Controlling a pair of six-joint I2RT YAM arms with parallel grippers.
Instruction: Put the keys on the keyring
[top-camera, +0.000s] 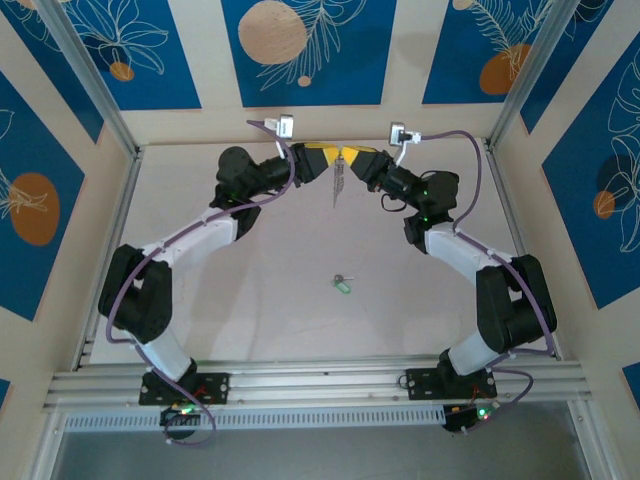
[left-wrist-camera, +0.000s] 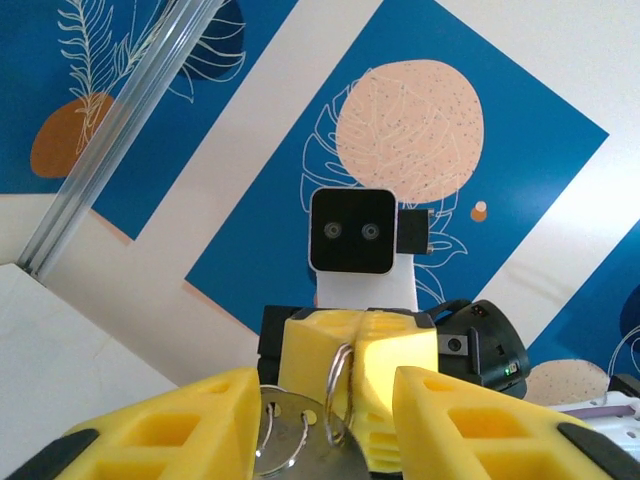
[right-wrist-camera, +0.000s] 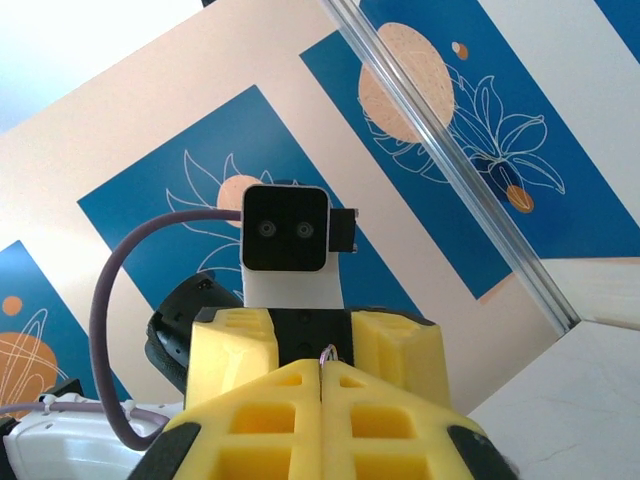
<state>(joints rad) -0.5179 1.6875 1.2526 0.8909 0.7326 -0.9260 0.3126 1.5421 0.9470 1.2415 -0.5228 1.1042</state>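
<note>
R gripper (right-wrist-camera: 320, 372): fingers pressed flat together, a thin bit of wire poking out at the tips. Judged clamped on the keyring (left-wrist-camera: 331, 382). In the left wrist view the loop comes out of the R gripper's slot, low centre of frame.

L gripper (left-wrist-camera: 322, 445): jaws apart, w/ silvery pieces of the fringe between them at bottom centre. It doesn't pinch them yet, only brackets them.

From above, both grippers meet tip to tip at top centre. The fringe hangs just below the joint, clear of the tabletop (top-camera: 250, 300).

Key (top-camera: 342, 284): green head, lying alone on the tabletop at centre of the top view, well apart from both grippers. Not on the keyring yet.

Doing it well (my read):
- One gripper, prob. L, should hold the loop firm & steady. The other has to come off and fetch the key.
- The key is tiny, so come straight down w/ a narrow opening and pinch so the head's hole stays free.
- Line the hole up w/ the loop's opening and feed slowly. The thin wire will likely twist or slip if pushed sideways.
- Risk: the fringe swings and blocks the entry.

Writing: none legible. The cam (left-wrist-camera: 350, 231) facing the L wrist is a plain black face w/ two lenses, no logo readable. The wall panels (left-wrist-camera: 500, 260) carry leaf & circle prints only, no text.
</note>
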